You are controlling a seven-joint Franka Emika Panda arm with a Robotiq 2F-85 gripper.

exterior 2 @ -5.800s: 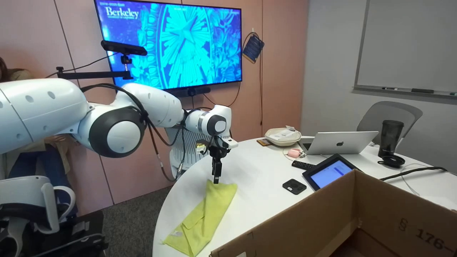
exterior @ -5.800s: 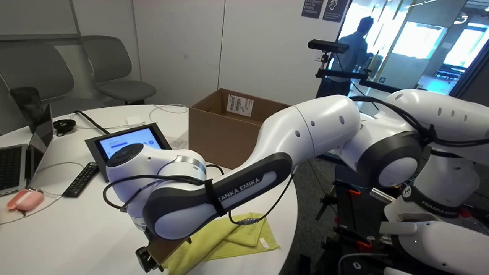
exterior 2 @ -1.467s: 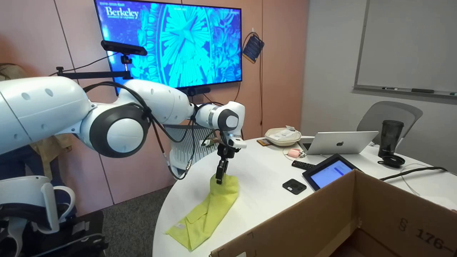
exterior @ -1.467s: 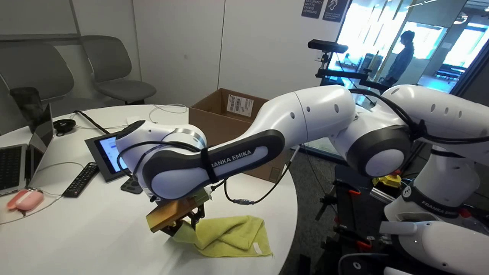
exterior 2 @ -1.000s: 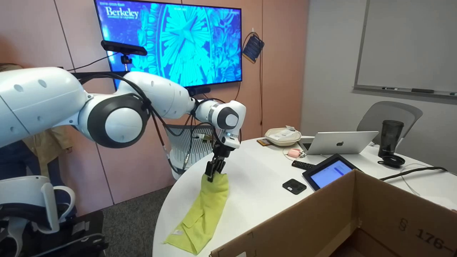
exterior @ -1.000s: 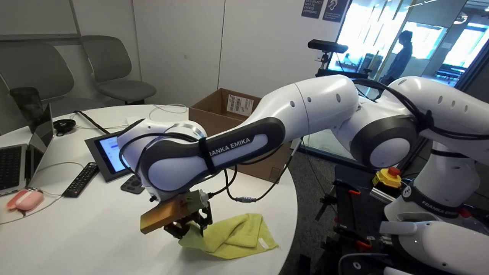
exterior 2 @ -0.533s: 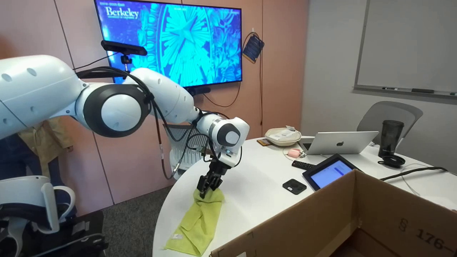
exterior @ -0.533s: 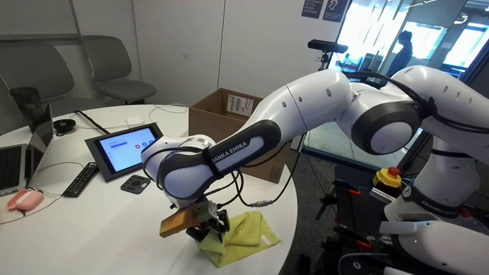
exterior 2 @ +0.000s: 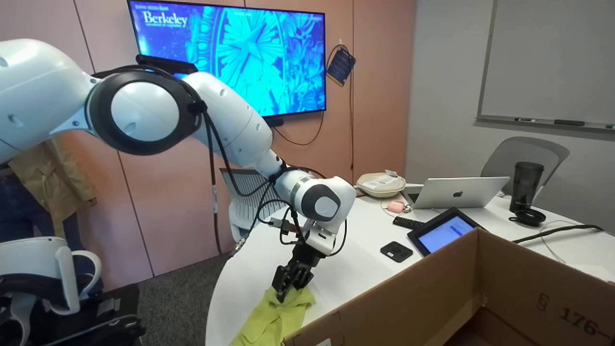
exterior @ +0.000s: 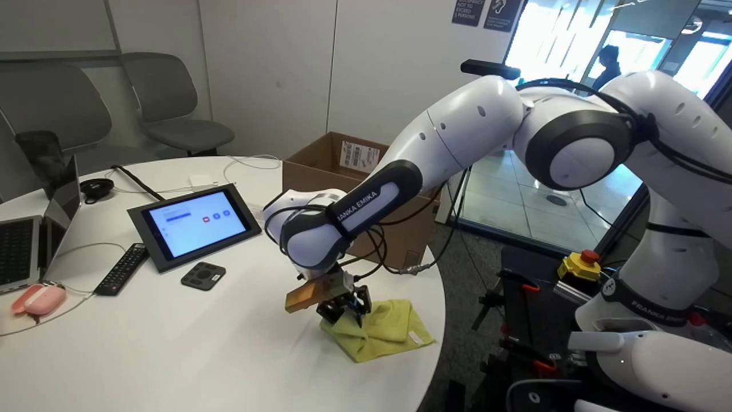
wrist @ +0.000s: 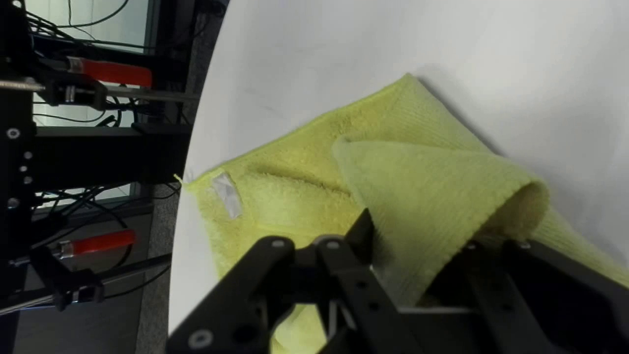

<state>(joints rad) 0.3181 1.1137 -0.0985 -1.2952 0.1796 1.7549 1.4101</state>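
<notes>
The claw (exterior 2: 292, 290) is pinched tight on the yellow cloth (exterior: 394, 329). Part of the cloth bends up in a soft loop between the two black fingers (wrist: 361, 238). The rest lies under and beside the claw, with some bits flat and some bits bunched up. A little white tag (exterior: 416, 337) is at the end away from the claw. Below the claw is the white worktop (exterior: 171, 355), and the cloth is near its round edge. Above the claw, the white arm (exterior: 434, 143) leans down.

In an exterior view, a big open brown box (exterior: 320, 186) stands behind the claw, not touching it. Left of the claw in that view is a small black button pad (exterior: 203, 276), then a lit tablet (exterior: 197, 222). Farther left of the claw are a black remote (exterior: 121, 269), a pink case (exterior: 44, 300) and an open laptop (exterior: 17, 252). A tall dark cup (exterior 2: 525, 185) is also far from the claw.
</notes>
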